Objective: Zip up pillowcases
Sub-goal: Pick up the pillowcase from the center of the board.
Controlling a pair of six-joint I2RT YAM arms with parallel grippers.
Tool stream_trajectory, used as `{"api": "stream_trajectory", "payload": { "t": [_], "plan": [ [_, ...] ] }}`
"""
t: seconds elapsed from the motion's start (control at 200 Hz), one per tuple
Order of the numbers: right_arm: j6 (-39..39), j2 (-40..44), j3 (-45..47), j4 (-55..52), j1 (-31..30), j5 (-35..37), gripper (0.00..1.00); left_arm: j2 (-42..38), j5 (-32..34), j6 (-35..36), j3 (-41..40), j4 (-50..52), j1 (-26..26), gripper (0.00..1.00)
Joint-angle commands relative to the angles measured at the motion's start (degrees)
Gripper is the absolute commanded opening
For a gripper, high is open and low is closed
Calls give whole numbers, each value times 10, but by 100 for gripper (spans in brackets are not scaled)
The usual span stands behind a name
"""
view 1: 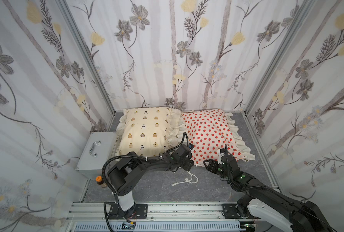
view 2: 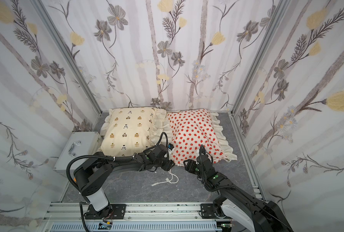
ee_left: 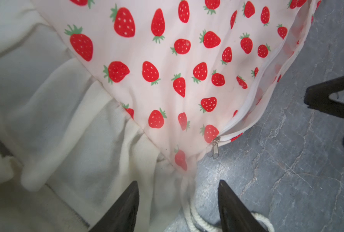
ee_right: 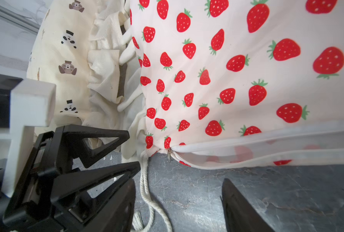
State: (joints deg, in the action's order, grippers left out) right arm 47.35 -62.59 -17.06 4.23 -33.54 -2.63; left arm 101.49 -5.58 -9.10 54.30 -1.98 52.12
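Note:
Two pillowcases lie side by side at the back: the cream bear-print one and the strawberry one. The strawberry case's zipper gapes along its near edge, and its metal pull hangs at the near left corner. My left gripper is open, its jaws straddling that corner's bunched fabric and white cord without pinching them. Just to the right, my right gripper is open low over the floor, a short way in front of the pull, with only cord and floor between its fingers.
A grey metal box with a handle stands left of the bear pillowcase, with a brown orange-capped bottle in front of it. Floral walls close three sides. The aluminium rail carrying both arm bases runs along the front.

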Motion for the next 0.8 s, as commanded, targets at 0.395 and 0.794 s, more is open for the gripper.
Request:
{"api": "stream_trajectory", "payload": {
  "t": [0.395, 0.794],
  "plan": [
    [13, -5, 7, 42, 0, 16, 66, 52, 45, 30, 40, 3, 18, 56],
    [13, 5, 19, 44, 0, 25, 67, 88, 53, 11, 40, 3, 28, 43]
  ]
}}
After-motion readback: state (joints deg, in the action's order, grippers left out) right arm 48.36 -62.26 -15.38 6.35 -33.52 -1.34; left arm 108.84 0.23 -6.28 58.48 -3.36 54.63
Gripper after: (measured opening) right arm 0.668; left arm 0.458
